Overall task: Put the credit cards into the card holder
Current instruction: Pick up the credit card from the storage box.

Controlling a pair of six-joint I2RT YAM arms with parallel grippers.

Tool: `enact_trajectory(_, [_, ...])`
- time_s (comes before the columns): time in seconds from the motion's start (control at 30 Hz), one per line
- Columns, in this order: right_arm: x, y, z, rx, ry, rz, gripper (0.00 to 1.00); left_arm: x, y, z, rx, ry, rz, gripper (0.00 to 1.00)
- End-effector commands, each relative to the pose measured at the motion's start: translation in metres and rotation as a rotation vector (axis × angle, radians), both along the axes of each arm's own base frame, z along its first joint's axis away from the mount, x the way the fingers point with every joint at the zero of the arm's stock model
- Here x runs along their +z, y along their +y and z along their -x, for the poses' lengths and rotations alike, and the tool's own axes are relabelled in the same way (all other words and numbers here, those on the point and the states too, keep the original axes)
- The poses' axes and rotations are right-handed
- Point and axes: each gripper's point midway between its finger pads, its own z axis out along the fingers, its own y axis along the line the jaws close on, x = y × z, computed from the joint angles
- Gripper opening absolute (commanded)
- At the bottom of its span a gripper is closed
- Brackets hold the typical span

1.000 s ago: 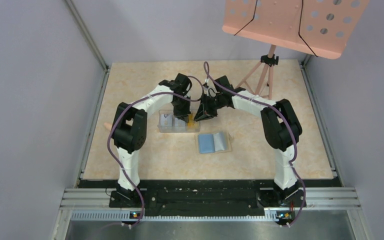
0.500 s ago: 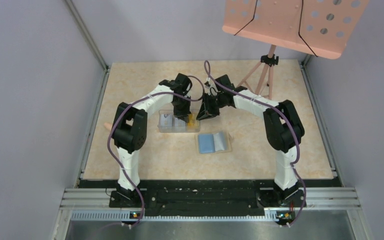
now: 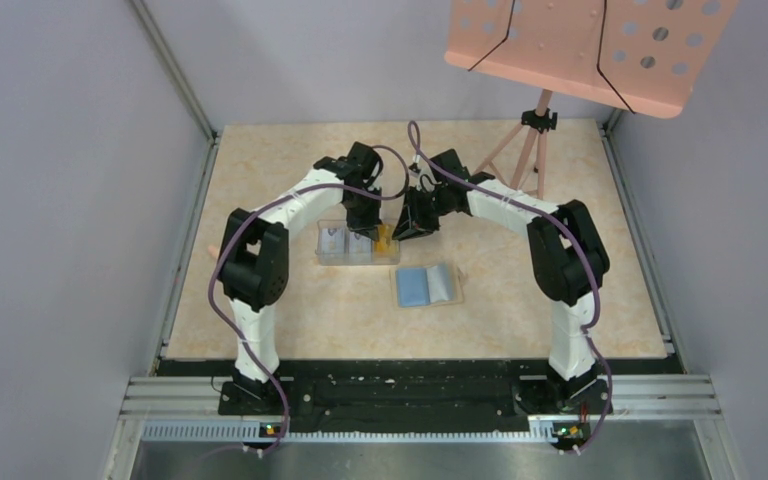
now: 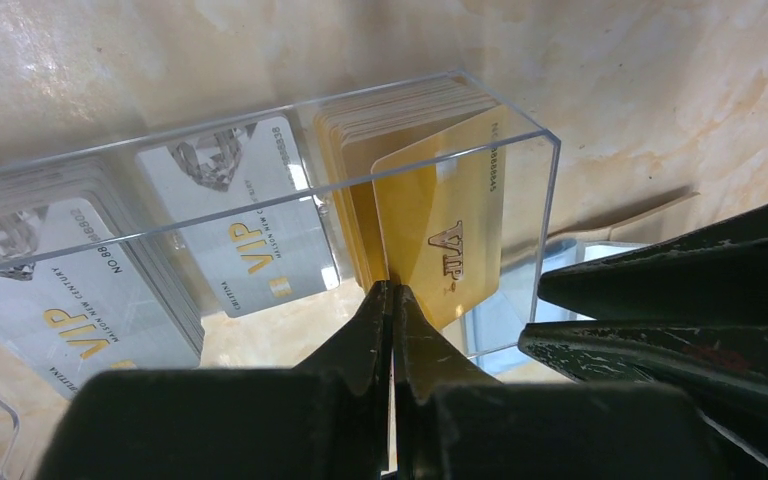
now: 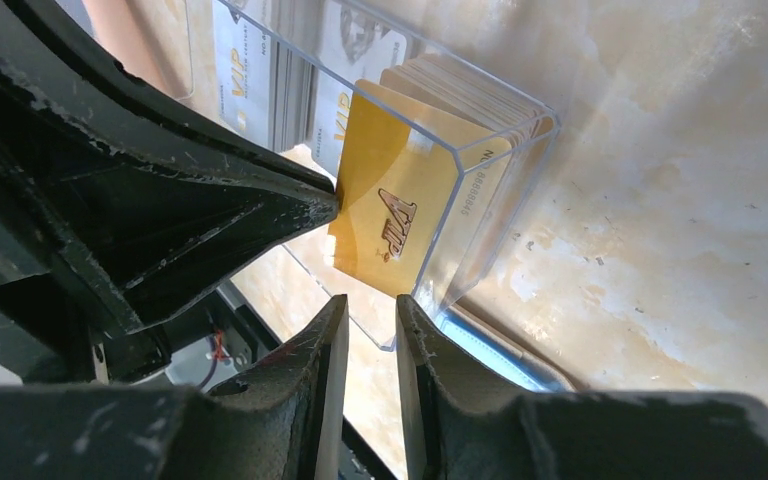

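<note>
A clear three-compartment box (image 3: 340,258) holds white credit cards (image 4: 250,225) and a stack of yellow ones (image 4: 410,105). One yellow credit card (image 4: 440,235) stands tilted, raised out of that stack. My left gripper (image 4: 392,290) is shut on its edge. In the top view the left gripper (image 3: 372,232) hangs over the box's right end. My right gripper (image 5: 372,305) faces it from the right, jaws a narrow gap apart, empty, just below the card's corner (image 5: 390,215). The card holder (image 3: 427,285) lies open, light blue side up, in front of the box.
A pink perforated music stand (image 3: 590,40) on a tripod (image 3: 525,150) stands at the back right. Grey walls close in the tabletop on the left, back and right. The two grippers sit close together above the box.
The left jaws closed on the yellow card and lifted it slightly. The right jaws parted a little. Both arms stayed nearly in place.
</note>
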Motion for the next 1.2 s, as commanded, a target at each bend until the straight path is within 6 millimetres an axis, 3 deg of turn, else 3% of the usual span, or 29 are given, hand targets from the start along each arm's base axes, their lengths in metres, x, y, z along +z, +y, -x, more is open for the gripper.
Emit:
enact_trajectory(0.0, [0.007,-0.006,0.002,0.005,-0.033,0.014,0.25,0.033,-0.014,-0.005,-0.014,-0.069,0.081,0.0])
enact_trajectory(0.37, [-0.004,-0.01,0.003,0.004,-0.01,0.045,0.25,0.043,-0.025,-0.003,-0.013,-0.084,0.159,0.08])
enact_trajectory(0.47, [-0.009,-0.011,0.004,0.005,0.0,0.057,0.23,0.043,-0.028,-0.002,-0.019,-0.08,0.178,0.14])
enact_trajectory(0.83, [-0.01,-0.011,0.006,0.011,0.006,0.056,0.21,0.018,-0.028,0.005,-0.007,-0.022,0.175,0.18])
enact_trajectory(1.17, [-0.008,-0.009,0.004,0.018,0.001,0.046,0.21,0.042,-0.04,0.002,-0.012,-0.085,0.27,0.18])
